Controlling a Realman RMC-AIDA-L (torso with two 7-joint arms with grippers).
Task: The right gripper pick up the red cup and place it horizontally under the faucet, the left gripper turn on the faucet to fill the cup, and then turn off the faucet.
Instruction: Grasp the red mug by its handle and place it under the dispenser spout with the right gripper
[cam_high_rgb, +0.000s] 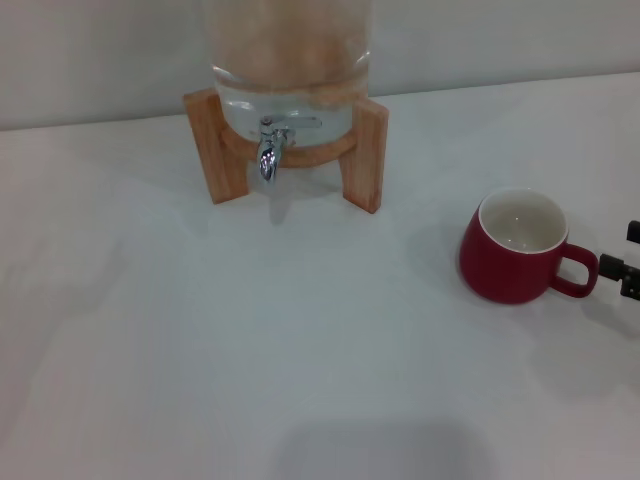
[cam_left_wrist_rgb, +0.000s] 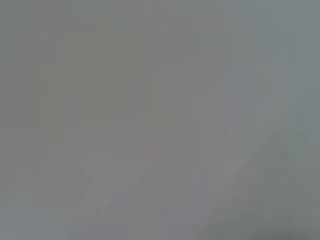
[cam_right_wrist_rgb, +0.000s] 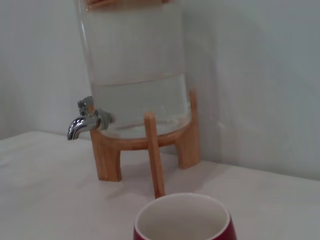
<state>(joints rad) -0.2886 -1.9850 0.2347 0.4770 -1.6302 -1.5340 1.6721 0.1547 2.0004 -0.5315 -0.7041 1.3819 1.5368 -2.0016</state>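
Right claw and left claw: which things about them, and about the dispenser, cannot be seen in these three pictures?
- Right claw: head view, cut off by the picture's edge beside the red cup; only black tips show, open or shut unclear.
- Left claw: in no view; the left wrist view shows only blank grey.
- Glass dispenser: top cut off in head and right wrist views.
- Faucet: lever position too small to read.

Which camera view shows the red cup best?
The head view: the whole red cup shows, upright on the table, handle toward the right hand. The right wrist view shows only its rim and white inside; the left wrist view shows nothing of it.
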